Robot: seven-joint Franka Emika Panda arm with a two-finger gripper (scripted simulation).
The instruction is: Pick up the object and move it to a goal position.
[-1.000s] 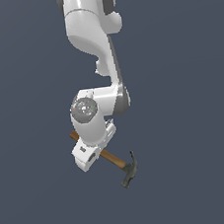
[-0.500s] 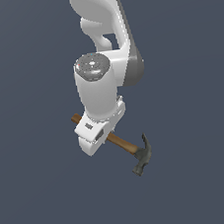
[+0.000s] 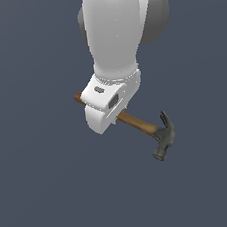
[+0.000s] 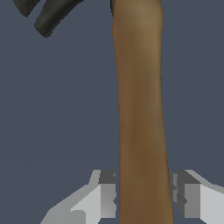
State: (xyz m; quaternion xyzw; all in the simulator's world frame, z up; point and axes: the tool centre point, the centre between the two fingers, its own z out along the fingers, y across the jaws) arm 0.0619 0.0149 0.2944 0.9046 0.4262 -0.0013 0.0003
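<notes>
Between the gripper's two fingers: one claw hammer, item count one. Brown handle clamped near its middle; long axis runs from roughly ten o'clock down to four o'clock in the exterior view. Dark grey head projects well clear of the gripper at four o'clock. One arm. No goal marker visible.

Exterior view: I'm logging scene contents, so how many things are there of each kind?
Hammer: 1
Robot arm: 1
Claw: 1, fingers pressed on the hammer's brown handle
Total: 3
</notes>
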